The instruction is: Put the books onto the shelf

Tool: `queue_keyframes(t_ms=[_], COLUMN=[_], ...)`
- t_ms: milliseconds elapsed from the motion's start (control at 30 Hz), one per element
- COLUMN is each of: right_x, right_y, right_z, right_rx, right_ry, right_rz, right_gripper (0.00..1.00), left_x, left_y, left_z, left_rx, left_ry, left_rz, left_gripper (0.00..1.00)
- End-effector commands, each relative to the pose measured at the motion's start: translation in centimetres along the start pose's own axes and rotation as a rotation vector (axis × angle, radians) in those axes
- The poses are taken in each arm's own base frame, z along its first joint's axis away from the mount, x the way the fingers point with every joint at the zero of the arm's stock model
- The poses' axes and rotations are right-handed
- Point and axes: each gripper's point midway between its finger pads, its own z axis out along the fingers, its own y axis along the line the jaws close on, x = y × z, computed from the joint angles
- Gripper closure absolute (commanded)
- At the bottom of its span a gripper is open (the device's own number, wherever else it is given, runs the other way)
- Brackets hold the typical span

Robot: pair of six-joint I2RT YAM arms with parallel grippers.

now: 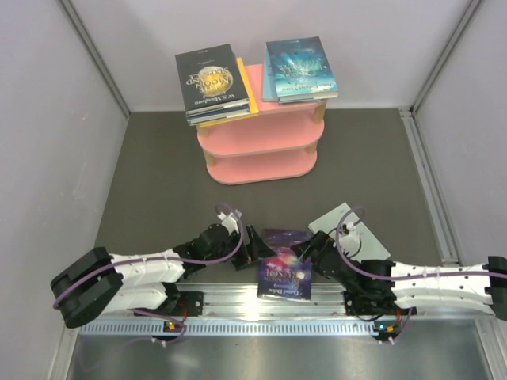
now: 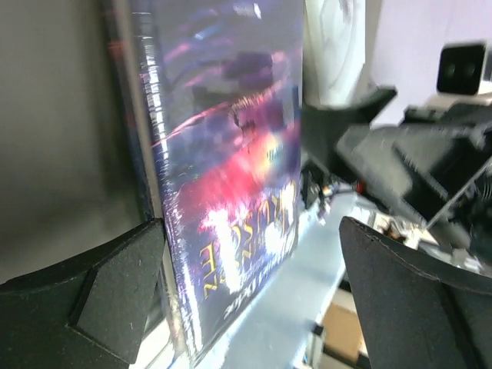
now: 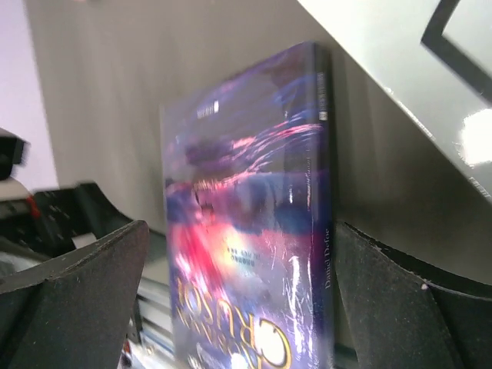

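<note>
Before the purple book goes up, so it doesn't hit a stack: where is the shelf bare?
Top board crowded: black moon stack left, teal stack right, only a narrow pink strip between. Middle board and bottom board show bare front edges; deeper in is hidden.

The left arm (image 1: 146, 267) and the right arm (image 1: 432, 279) lay stretched low, reaching inward until their wrists faced each other at the middle. The left fingers (image 2: 115, 300) stood spread wide apart; the right fingers (image 3: 84, 284) opposite were spread just as wide.
</note>
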Motion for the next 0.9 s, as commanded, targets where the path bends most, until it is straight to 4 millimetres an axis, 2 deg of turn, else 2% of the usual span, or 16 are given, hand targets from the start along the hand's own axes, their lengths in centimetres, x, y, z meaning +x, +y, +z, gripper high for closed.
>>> queue_keyframes(t_ms=[0,133,267,433,600,700,767,800,833,867], right_x=[-2.2,-2.0,-1.2,-0.1,1.5,3.5,4.4,4.9,5.3,5.6], right_y=[7.7,9.5,11.8,13.1,14.0,14.1,14.4,13.9,13.5,13.2], right_z=[-1.3,-1.8,-2.7,-3.6,-4.4,-4.1,-4.5,-4.2,-4.0,-3.8], right_rx=[-0.253,-0.377,-0.462,-0.548,-0.616,-0.616,-0.635,-0.619,-0.604,-0.587], right_ry=[-0.066,-0.05,0.001,0.069,0.151,0.222,0.267,0.28,0.293,0.304], right_rz=[0.184,0.218,0.17,0.185,0.156,0.092,0.08,0.067,0.058,0.055], right_gripper=[0.0,0.0,0.0,0.03,0.24,0.32,0.45,0.51,0.62,0.67], left_x=[1.1,1.1,0.9,0.8,0.9,1.0,1.0,1.0,1.0,1.1], left_y=[-6.1,-7.0,-6.7,-6.5,-6.0,-5.6,-5.4,-5.4,-5.3,-5.2], left_z=[-1.3,-1.5,-0.9,-0.2,0.6,1.0,1.1,1.1,1.1,1.0], left_rx=[0.206,0.265,0.248,0.235,0.225,0.215,0.21,0.21,0.207,0.207], left_ry=[0.089,0.085,0.081,0.087,0.097,0.1,0.101,0.102,0.101,0.101], left_rz=[0.001,-0.013,-0.014,-0.012,-0.021,-0.027,-0.03,-0.032,-0.033,-0.033], left_gripper=[0.01,0.01,0.01,0.01,0.01,0.01,0.01,0.01,0.01,0.01])
